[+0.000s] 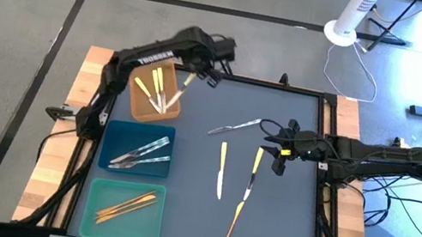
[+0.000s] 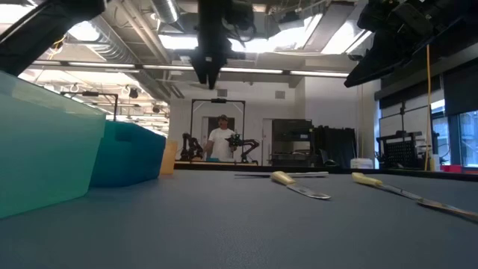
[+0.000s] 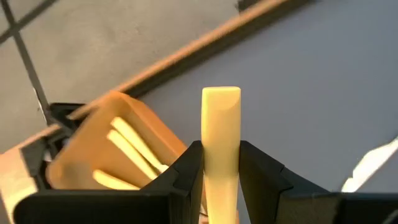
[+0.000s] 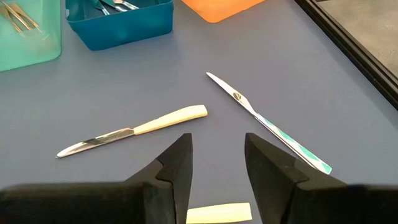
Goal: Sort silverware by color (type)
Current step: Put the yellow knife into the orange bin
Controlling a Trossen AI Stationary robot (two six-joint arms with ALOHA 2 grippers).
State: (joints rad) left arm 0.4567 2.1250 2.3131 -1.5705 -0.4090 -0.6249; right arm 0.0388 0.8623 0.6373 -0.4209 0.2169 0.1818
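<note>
a two-armed robot sorts silverware on a grey-blue table. the left gripper hangs just off the far right corner of the brown tray, its fingers clamped on the handle of a yellow knife, which stands up between them in the left wrist view. three more yellow-handled pieces already lie in that tray, at the far left of the table.

in front of it sits the blue tray with several silver pieces in it, and nearest the front edge is the teal tray with a few gold pieces laid aslant.

the right gripper reaches in from the right side over the middle of the table, its fingers apart and holding nothing. below it, loose on the cloth, lie four utensils: a silver knife towards the far side, a yellow-handled knife lying front to back, a second yellow-handled knife just beside it to the right and directly below the open fingers, and a gold piece nearest the front, its far end close to that second knife's blade tip. none of the four is touched by either arm.

across the room, beyond the table, a person in a white shirt stands by other equipment.
</note>
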